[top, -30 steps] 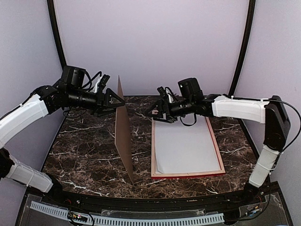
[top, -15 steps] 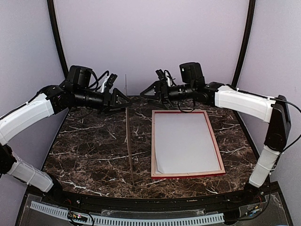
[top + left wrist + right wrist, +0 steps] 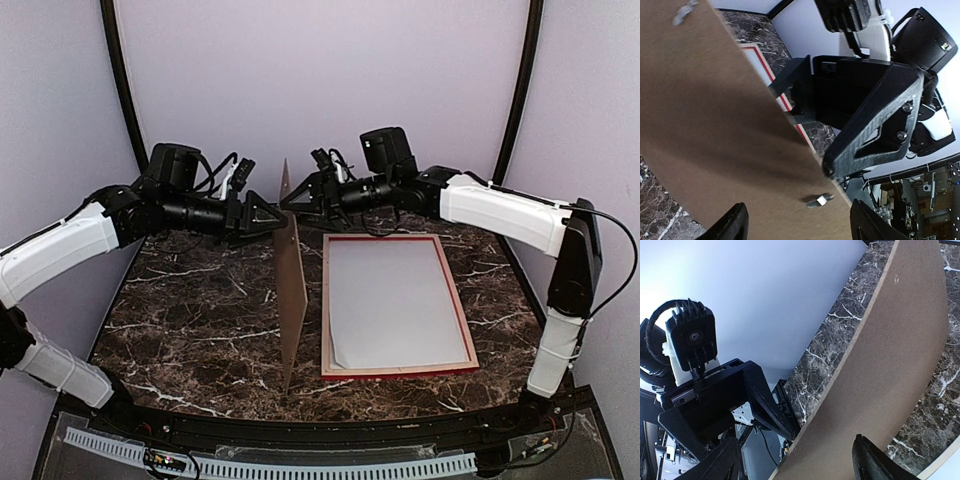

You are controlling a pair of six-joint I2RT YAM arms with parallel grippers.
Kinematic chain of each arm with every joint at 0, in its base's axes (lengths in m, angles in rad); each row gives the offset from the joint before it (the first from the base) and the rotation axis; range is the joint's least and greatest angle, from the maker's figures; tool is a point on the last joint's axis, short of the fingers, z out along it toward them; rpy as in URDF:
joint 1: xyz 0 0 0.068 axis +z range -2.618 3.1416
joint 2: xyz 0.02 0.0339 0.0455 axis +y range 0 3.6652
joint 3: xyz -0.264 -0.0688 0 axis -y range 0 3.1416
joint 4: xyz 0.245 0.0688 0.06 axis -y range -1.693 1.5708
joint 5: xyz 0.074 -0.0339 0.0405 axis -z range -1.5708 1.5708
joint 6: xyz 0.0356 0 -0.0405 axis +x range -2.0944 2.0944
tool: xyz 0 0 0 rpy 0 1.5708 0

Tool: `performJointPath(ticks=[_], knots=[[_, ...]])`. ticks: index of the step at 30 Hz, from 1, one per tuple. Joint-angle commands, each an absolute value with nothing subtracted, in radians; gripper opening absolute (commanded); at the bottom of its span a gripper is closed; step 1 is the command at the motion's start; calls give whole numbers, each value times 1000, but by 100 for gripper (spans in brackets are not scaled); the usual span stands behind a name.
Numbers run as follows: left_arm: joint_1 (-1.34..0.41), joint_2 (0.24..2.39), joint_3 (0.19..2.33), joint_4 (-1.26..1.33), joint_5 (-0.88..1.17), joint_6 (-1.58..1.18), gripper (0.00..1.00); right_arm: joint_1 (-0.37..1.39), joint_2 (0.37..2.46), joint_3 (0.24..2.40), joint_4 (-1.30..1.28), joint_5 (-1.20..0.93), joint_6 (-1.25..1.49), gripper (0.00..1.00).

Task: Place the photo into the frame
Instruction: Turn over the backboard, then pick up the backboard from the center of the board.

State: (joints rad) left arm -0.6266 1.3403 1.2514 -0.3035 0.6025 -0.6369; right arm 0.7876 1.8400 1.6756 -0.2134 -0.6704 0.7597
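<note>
Right gripper point(image 3: 292, 200) has swung left to the upright thin brown backing board point(image 3: 292, 290), with the left gripper point(image 3: 272, 218) opposite. Both jaws gape, empty. The red-rimmed rectangular frame point(image 3: 400, 371) lies flat right of the board.

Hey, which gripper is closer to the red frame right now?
Right. The right gripper hangs just beyond the frame's far left corner, at the upright board's top edge. The left gripper is on the board's other side, farther from the frame.
</note>
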Motion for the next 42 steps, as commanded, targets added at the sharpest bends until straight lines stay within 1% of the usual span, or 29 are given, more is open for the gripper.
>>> performJointPath(ticks=[1,5,7,12,17,21,29,31,42], knots=[[-632,1281,1137,-328,459,-630,73,783,1840,1682,-307,-606,701,76],[-631,1230,1009,-348,305,-650,72,773,1832,1627,-301,-611,698,73],[-628,1210,946,-334,266,-665,72,772,1828,1612,-299,-611,696,71],[-609,1218,798,-277,247,-711,72,759,1815,1571,-302,-595,684,67],[-570,1253,631,-180,237,-740,67,740,1816,1496,-270,-598,684,61],[-551,1293,564,-118,238,-747,65,730,1840,1449,-230,-618,693,56],[-539,1346,518,-57,255,-753,64,724,1879,1381,-153,-632,718,38],[-535,1345,508,-50,255,-757,64,722,1886,1371,-149,-629,713,33],[-469,1293,465,-47,265,-733,65,703,1895,1315,-133,-624,694,8]])
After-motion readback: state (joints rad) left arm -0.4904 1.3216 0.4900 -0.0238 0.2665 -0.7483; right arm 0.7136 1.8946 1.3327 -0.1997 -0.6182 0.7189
